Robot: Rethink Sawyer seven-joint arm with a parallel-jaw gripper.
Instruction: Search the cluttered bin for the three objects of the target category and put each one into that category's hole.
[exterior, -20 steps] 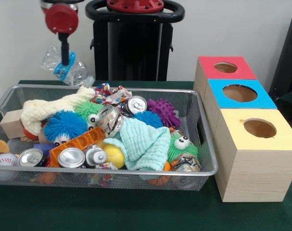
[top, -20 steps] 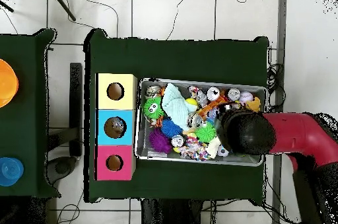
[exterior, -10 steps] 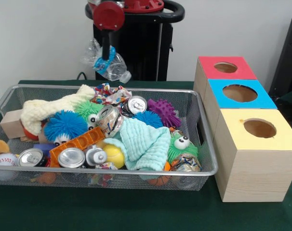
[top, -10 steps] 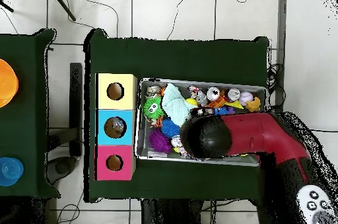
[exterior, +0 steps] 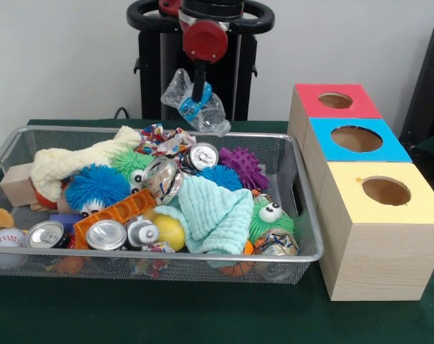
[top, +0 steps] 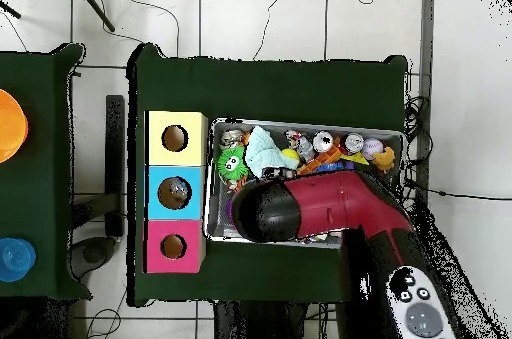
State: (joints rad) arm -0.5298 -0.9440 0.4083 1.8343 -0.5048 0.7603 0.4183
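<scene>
My gripper (exterior: 198, 94) is shut on a crushed clear plastic bottle (exterior: 195, 102) with a blue label. It hangs above the wire mesh bin (exterior: 203, 254), right of centre. In the overhead view the red arm (top: 320, 210) covers the gripper and the bottle. The bin holds crushed drink cans (exterior: 106, 234), fuzzy and spiky toys (exterior: 95, 185), cloths (exterior: 210, 211) and balls. To the right of the bin stand the red-topped box (exterior: 336, 101), the blue-topped box (exterior: 356, 139) and the yellow-topped box (exterior: 384, 192), each with a round hole.
A wooden block (exterior: 16, 183) and a baseball (exterior: 8, 240) lie at the bin's left end. In the overhead view the boxes (top: 176, 191) sit left of the bin (top: 390, 135), and an orange disc (top: 10, 125) and a blue one (top: 12, 258) rest on a side table.
The arm has carried the bottle rightward, from above the bin's left end to above its right half, closer to the boxes. The bin's contents have not shifted.
</scene>
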